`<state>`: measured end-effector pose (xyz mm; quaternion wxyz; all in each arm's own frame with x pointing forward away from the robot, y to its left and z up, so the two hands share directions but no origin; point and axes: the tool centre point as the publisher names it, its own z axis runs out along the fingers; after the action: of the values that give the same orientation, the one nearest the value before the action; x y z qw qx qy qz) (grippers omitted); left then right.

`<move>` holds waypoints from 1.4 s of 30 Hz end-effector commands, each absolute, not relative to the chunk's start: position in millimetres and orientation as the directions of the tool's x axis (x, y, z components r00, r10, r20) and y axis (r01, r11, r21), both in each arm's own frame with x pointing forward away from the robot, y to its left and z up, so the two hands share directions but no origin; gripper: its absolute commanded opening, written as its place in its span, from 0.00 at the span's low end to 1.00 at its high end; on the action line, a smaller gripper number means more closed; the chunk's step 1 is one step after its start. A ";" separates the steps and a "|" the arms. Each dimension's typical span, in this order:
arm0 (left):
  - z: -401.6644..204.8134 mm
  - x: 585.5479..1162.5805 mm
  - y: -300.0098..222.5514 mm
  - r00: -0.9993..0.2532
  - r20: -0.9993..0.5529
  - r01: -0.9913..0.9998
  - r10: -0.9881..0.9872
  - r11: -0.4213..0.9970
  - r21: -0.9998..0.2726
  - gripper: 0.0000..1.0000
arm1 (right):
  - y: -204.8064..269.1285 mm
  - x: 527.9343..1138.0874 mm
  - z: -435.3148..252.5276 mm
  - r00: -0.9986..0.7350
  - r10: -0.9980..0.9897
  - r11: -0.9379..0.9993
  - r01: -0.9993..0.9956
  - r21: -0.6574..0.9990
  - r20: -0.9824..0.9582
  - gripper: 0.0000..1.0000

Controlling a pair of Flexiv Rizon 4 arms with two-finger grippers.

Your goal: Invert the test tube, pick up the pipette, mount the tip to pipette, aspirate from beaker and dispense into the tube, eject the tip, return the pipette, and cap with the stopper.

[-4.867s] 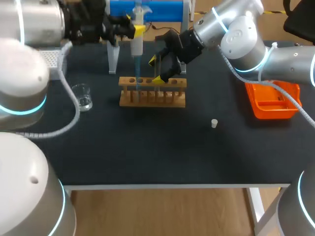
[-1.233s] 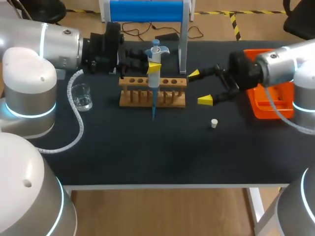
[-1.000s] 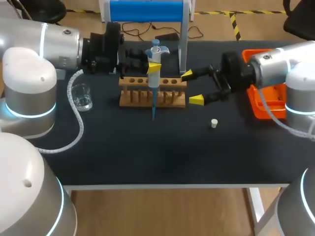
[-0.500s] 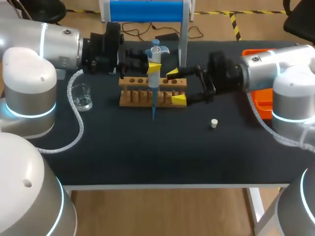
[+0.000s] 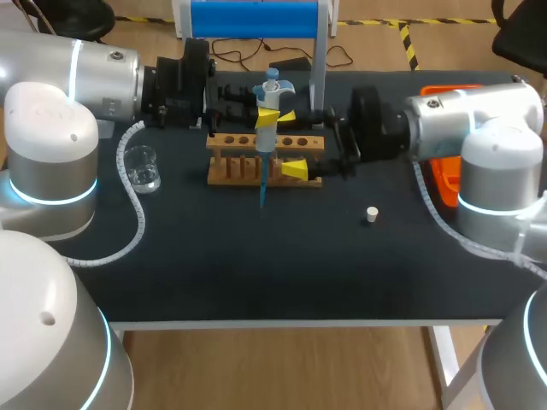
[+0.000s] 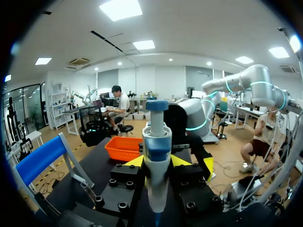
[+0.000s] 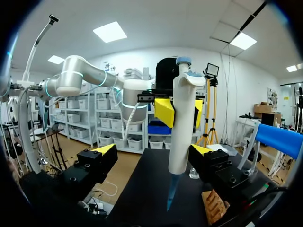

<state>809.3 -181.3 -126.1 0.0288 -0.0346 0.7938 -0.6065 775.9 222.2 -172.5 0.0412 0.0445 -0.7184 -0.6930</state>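
Over the middle of the table (image 5: pixel 256 273), a bit nearer its back edge, the left gripper (image 6: pixel 156 162) is squeezed tight on the pipette (image 5: pixel 267 130). One yellow finger presses on each side of its white body. The pipette stands straight up. Its thin blue tip (image 5: pixel 262 190) is on and points down at the table. From above, the tip shows in front of the wooden rack (image 5: pixel 229 171). I cannot tell how high it hangs over the table.

The right gripper (image 5: pixel 291 143) comes in from the right side and is wide open. Its two yellow fingers are just to the right of the pipette, but they do not touch it. In the right wrist view the pipette shows in the gap between them, with clear space only on the left side. One corner of the rack shows under one of those fingers.

The rack sits in the middle of the table, with a row of round holes along its top. The glass beaker (image 5: pixel 143 168) stands by itself near the left edge, well apart from the rack. The little white stopper (image 5: pixel 371 214) lies on the dark table to the right of the rack, nearer the front edge, and nothing touches it. An orange bin (image 5: pixel 444 186) is at the right edge, partly hidden behind the right arm (image 5: pixel 479 128). A blue stand (image 5: pixel 256 17) is at the back edge, behind the pipette.
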 end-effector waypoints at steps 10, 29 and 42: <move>-126.4 809.3 -181.8 -0.996 -0.006 -0.019 -0.092 0.259 -0.966 0.00 | 243.4 790.6 -177.9 -0.997 -0.075 0.014 0.035 0.999 0.035 1.00; -126.4 809.3 -181.8 -0.996 -0.006 -0.019 -0.092 0.259 -0.966 0.00 | 257.9 796.4 -176.9 -0.998 -0.058 -0.017 0.026 1.000 0.025 1.00; -126.4 809.3 -181.8 -0.996 -0.006 -0.019 -0.092 0.259 -0.966 0.00 | 260.5 804.9 -175.9 -0.999 -0.043 -0.013 0.029 0.999 0.029 1.00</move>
<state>809.5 -181.4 -125.9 0.0290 -0.0346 0.7937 -0.6066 803.2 259.3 -176.2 0.0254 0.0044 -0.7013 -0.7124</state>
